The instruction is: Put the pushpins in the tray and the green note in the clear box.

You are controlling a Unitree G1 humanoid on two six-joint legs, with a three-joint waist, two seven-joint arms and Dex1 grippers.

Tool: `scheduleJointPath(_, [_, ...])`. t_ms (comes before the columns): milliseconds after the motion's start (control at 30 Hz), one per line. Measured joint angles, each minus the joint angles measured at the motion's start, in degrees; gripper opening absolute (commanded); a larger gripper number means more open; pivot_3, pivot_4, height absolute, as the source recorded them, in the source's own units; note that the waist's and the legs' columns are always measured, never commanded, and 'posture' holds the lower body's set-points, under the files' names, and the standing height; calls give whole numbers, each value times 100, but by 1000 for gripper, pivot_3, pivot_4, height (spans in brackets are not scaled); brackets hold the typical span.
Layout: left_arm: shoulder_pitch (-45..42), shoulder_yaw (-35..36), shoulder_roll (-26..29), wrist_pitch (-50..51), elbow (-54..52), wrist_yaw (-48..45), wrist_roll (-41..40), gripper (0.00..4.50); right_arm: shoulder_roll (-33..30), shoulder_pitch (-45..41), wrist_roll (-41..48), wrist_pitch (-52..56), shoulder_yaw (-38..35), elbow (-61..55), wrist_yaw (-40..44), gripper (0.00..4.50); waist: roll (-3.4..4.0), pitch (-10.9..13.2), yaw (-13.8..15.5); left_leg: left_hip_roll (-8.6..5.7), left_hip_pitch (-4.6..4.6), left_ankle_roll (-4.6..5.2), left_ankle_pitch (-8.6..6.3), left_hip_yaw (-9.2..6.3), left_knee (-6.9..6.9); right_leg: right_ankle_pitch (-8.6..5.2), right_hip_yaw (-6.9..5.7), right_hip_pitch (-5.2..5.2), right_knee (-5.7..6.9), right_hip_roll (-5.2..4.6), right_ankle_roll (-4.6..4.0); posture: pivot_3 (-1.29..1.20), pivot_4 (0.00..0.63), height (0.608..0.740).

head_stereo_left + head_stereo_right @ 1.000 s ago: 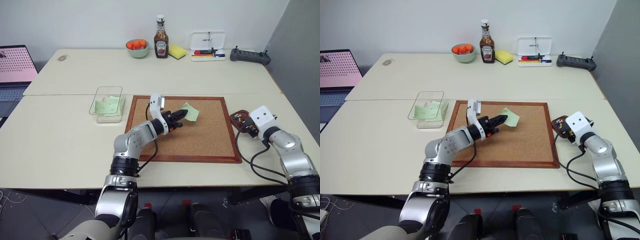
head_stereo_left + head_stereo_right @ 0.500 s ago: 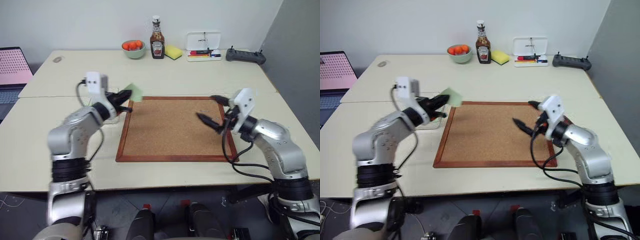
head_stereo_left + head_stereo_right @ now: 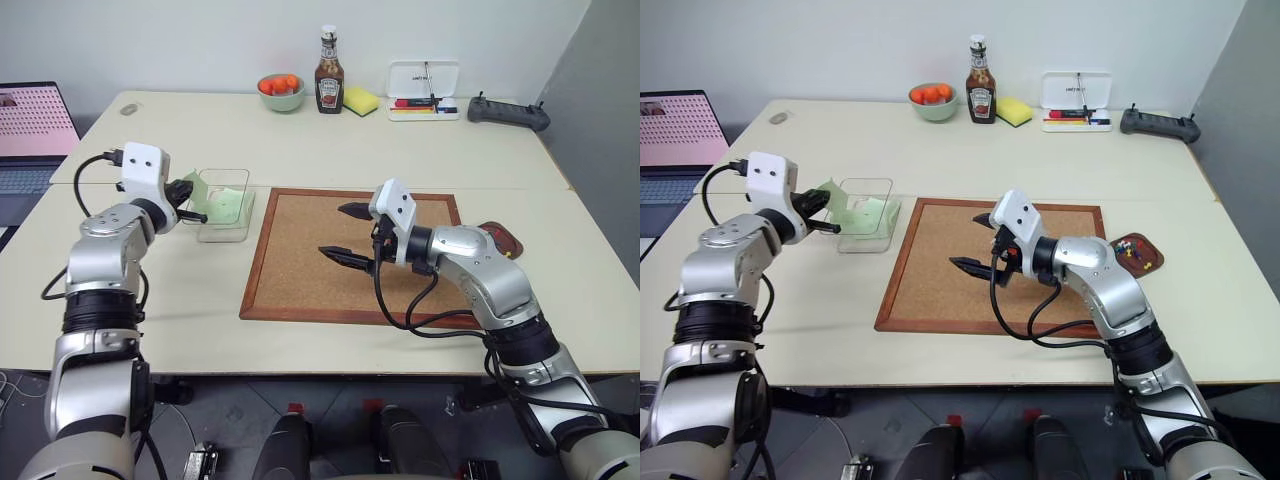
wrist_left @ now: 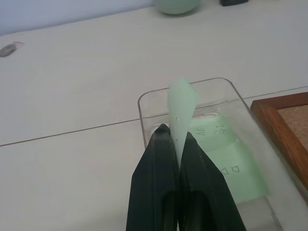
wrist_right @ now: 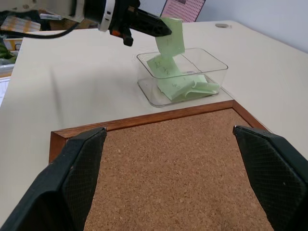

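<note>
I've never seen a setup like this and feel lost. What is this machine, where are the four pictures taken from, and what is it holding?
It is a humanoid robot with two arms. Two pictures come from cameras in its head, two from its wrists. The left gripper is shut on the green note, held over the clear box, where other green notes already lie. The right gripper is open and holds nothing above the cork board. The tray with pushpins sits right of the board.
</note>
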Motion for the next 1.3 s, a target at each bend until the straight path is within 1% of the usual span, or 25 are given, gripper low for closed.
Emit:
scheduleJointPath(100, [-177,-55,-121,-208,298,-57,85,661,11,0,-55,0,-1,-4,7,4500,0,0,-24,1,0,0,0,0,0,0,0,0,3,1,0,0,150,740])
scheduleJointPath(167, [-271,-55,-141,-307,398,-71,120,1133,13,0,-72,0,-1,-23,11,4500,0,0,-34,1,2,0,0,1,1,0,1,0,5,2,1,0,150,740])
scheduleJointPath(367, [-329,-63,-140,-501,470,-70,311,2196,13,1,-101,5,-9,-36,13,4500,0,0,-55,3,7,1,0,2,2,0,2,0,15,4,0,0,150,740])
scheduleJointPath(633, [-328,-63,-141,-504,493,44,449,3809,22,1,-101,9,-28,-32,17,4500,0,0,-44,3,6,1,0,2,4,1,2,0,15,4,0,0,150,740])
scheduleJointPath(700, [-279,-58,-147,-518,371,24,435,3809,22,2,-100,9,-33,-32,17,4500,0,0,-44,3,6,1,0,2,4,1,3,0,15,4,0,0,150,740])
scheduleJointPath(833, [28,-32,-207,-524,-594,-259,185,3809,-2,130,-60,-3,-182,-110,10,4500,0,0,-40,2,4,1,0,2,4,2,4,0,13,2,-3,0,150,740])
scheduleJointPath(867, [379,15,-179,-429,-1386,-440,35,3809,0,346,-13,-104,-375,-290,-75,4500,0,0,-40,3,3,1,0,2,2,2,5,0,7,2,-2,0,150,740])
scheduleJointPath(933, [651,15,-172,-411,-1868,-560,-51,3809,-24,517,25,-172,-550,-383,-145,4500,0,0,-39,0,6,0,0,4,1,9,9,3,8,-4,-16,0,150,740])
scheduleJointPath(967, [1009,14,-161,-358,-2444,-652,-135,3809,-86,705,58,-245,-724,-468,-188,4500,0,0,-38,1,5,0,0,7,1,14,11,2,6,-4,-24,0,150,740])
scheduleJointPath(1067, [1626,-25,-147,-127,-3221,-802,-277,3809,-253,1061,89,-428,-991,-532,-235,4500,0,-1,-37,4,8,1,0,10,3,6,11,3,4,0,-7,0,150,740])
scheduleJointPath(1100, [2010,-60,-148,-69,-3667,-909,-378,3809,-330,1296,103,-518,-1121,-614,-242,4500,0,-1,-37,3,15,1,0,9,2,4,13,10,7,-2,-7,0,150,740])
scheduleJointPath(1167, [2563,-101,-247,88,-4143,-1031,-565,3809,-452,1640,106,-556,-1273,-605,-268,4500,1,-1,-35,7,15,2,0,10,4,4,11,8,10,2,-7,0,150,740])
scheduleJointPath(1300, [3022,-209,-345,337,-4570,-1064,-633,3809,-477,1919,105,-646,-1372,-606,-344,4500,1,-1,-47,11,27,3,1,11,4,7,12,13,16,9,-11,0,150,740])
